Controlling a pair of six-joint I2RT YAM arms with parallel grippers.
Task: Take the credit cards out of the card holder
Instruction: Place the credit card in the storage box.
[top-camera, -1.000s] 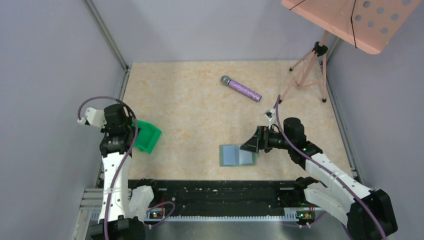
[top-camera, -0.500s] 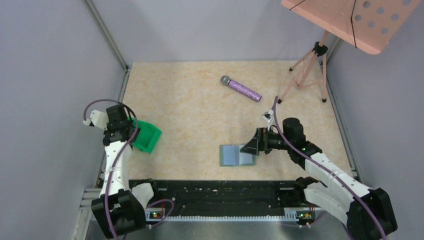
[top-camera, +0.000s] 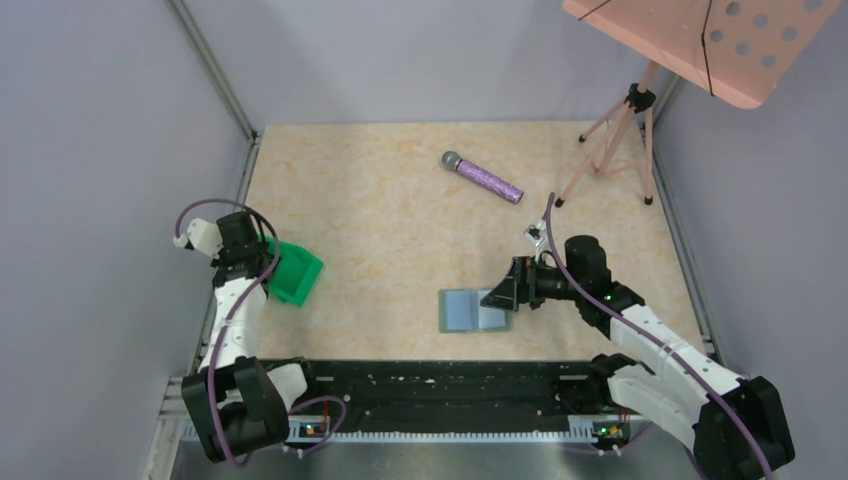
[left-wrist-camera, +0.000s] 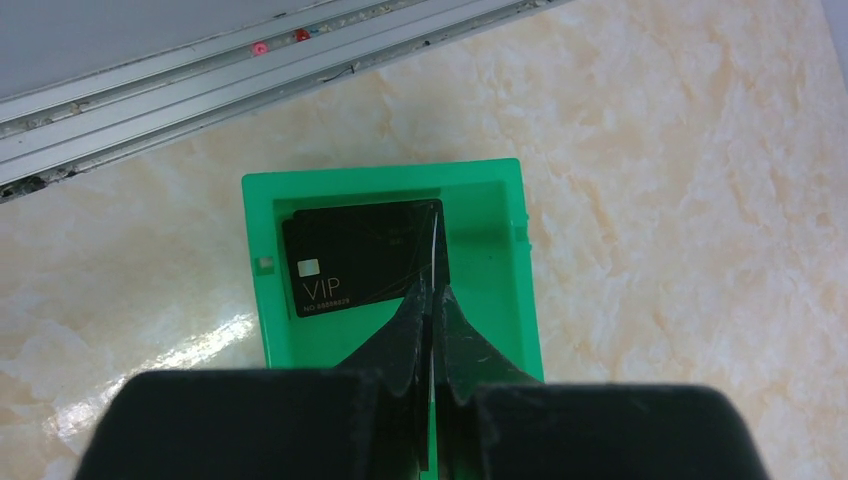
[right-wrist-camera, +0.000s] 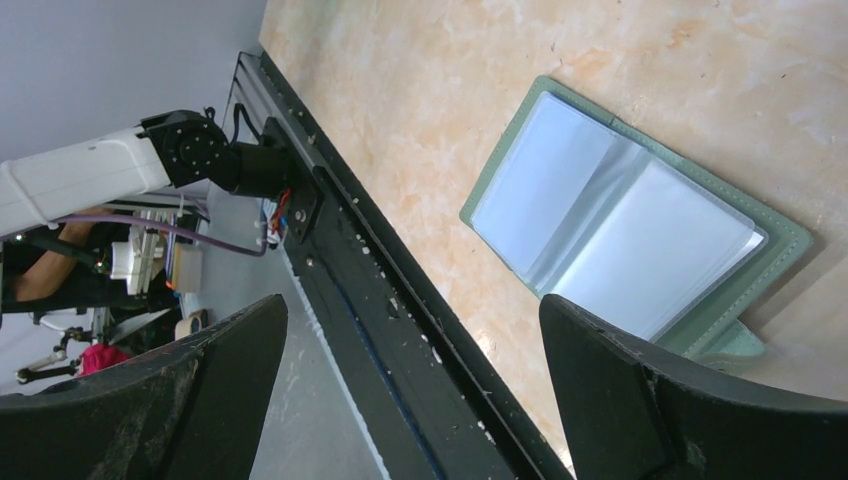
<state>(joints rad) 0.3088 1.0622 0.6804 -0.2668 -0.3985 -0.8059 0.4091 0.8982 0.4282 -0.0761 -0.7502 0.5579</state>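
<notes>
The card holder (right-wrist-camera: 620, 215) is lying flat and wide open on the desk (top-camera: 380, 220), both pale blue-grey panels facing up, and I can't spot any card in them. It sits right ahead of the right pincer (right-wrist-camera: 415, 300), closer to its right-hand finger than the left one. That pincer is spread wide with nothing in it. From the top camera it hangs over the holder's right edge, but I can't tell if it's actually touching.

At least two black credit cards (left-wrist-camera: 365, 262), the top one with "VIP" printed on it and a little chip, lie stacked on the bottom of a green tray (left-wrist-camera: 490, 260), straight below the left pincer (left-wrist-camera: 432, 292). That pincer is pinched tight. A thin pale sliver sticks out past its fingertips and crosses over the VIP card. It looks like another credit card (left-wrist-camera: 437, 250) seen edge-on and pinched between the fingers.

The tray is over by the desk's left edge, well apart from the holder.

Farther out from the right pincer there's a purple glitter microphone (top-camera: 483, 177) lying on the desk. Beyond that is a pink music stand (top-camera: 690, 40) on tripod legs in the far right corner. A black rail (top-camera: 450, 385) runs along the near edge, next to the holder.
</notes>
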